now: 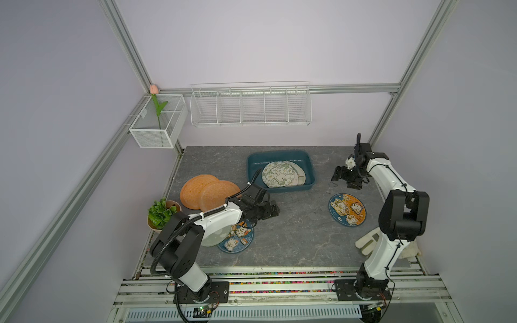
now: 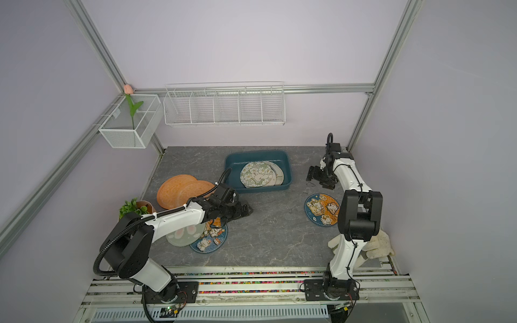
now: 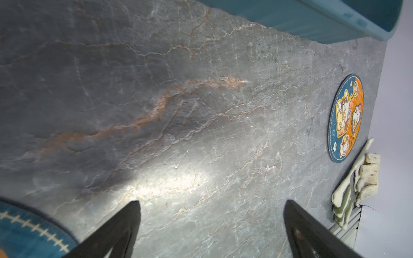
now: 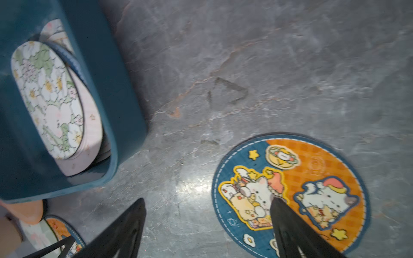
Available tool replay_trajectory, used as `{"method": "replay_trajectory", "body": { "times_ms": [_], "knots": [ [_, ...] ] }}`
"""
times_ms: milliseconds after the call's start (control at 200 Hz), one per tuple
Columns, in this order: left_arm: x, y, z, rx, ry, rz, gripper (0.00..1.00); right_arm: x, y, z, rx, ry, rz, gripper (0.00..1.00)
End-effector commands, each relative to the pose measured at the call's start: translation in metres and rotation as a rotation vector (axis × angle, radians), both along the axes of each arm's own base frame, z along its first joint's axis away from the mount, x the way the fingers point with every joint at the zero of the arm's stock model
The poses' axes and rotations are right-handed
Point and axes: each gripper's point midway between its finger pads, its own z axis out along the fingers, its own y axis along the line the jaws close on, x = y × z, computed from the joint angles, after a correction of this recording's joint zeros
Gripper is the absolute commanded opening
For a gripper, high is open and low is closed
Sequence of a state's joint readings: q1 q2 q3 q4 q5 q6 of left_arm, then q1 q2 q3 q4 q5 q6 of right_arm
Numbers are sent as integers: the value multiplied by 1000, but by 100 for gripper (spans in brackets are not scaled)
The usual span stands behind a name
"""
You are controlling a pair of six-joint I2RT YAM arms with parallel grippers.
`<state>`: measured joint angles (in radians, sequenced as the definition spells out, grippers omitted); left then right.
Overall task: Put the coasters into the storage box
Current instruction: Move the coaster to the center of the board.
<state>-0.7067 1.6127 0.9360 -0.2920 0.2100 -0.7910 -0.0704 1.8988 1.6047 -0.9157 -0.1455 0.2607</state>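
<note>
Right pincer (image 1: 344, 179) apart, empty, right of box (image 1: 291, 188). Blue-orange coaster (image 1: 347, 209) lies just nearside of it, probably untouched. Left pincer (image 1: 275, 209) apart, before box.

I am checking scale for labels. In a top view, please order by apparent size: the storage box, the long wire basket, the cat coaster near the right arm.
1. long wire basket, clearly widest.
2. storage box.
3. cat coaster, clearly smallest.
The basket hangs higher, so true size may differ.

Left gripper (image 3: 212, 227) is sitting at frame bottom, jaws spread wide over tabletop (image 3: 178, 111); cartoon coaster (image 3: 345, 118) lying mid-right, storage box (image 3: 312, 17) showing upper right.
</note>
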Motion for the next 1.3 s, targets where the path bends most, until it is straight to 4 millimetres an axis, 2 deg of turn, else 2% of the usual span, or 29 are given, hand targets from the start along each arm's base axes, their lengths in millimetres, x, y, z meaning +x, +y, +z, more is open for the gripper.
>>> {"method": "replay_trajectory", "body": {
  "times_ms": [0, 250, 475, 970, 1185, 1295],
  "knots": [
    [11, -9, 10, -26, -28, -11, 99, -10, -30, -21, -46, 67, -59, 89],
    [14, -13, 9, -20, -22, -29, 99, -12, -76, -50, -36, 121, -169, 89],
    [13, -14, 5, -21, -14, -26, 99, -22, -93, -73, -28, 193, -186, 89],
    [15, -18, 3, -20, -7, -48, 99, -48, -95, -107, -18, 305, -196, 89],
    [15, -19, 2, -19, -7, -56, 99, -60, -89, -113, 0, 332, -195, 89],
    [14, -20, 2, -22, -8, -61, 99, -68, -79, -113, 39, 346, -191, 89]
  ]
}}
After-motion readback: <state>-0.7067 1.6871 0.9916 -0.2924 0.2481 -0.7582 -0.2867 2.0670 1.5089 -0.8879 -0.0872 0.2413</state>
